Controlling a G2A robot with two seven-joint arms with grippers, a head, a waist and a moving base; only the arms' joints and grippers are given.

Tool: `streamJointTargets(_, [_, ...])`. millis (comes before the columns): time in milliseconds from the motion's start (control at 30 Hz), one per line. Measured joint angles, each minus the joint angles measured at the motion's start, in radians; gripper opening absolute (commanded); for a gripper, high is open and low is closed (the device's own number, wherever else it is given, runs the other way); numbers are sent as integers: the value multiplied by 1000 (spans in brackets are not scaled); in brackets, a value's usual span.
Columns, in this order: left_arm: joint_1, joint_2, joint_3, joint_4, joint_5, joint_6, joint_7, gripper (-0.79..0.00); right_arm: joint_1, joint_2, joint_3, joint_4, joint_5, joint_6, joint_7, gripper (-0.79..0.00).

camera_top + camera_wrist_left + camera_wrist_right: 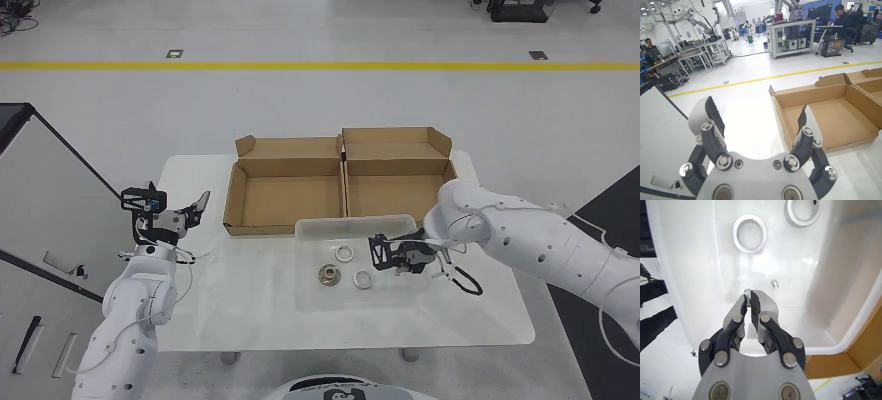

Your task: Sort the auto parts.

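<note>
Sorting barely begun: both cardboard boxes (pixel 285 200) hold nothing. Right pincer (pixel 749 302) is clamped on a bolt (pixel 747 294) within the white tray (pixel 355 222). Two rings (pixel 749 236), a second bolt (pixel 775 284) and a hub (pixel 327 273) remain there. Left pincer (pixel 761 113) stands apart at the surface (pixel 250 300) edge.

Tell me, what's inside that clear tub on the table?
Inside the tub lie one metal ring, a second ring, a flanged hub and a loose bolt. A second bolt is pinched in the right tool. The floor under that tool is bare.
</note>
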Motion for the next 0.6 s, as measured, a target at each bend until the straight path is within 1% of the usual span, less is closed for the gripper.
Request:
streamJointTargets(300, [0, 0, 0, 0, 0, 0, 0, 0, 82, 68, 0, -58, 61, -55, -55, -785])
streamJointTargets(433, [0, 0, 0, 0, 0, 0, 0, 0, 119, 99, 0, -62, 76, -109, -109, -785])
streamJointTargets(600, [0, 0, 0, 0, 0, 0, 0, 0, 137, 123, 0, -48, 45, -189, -190, -785])
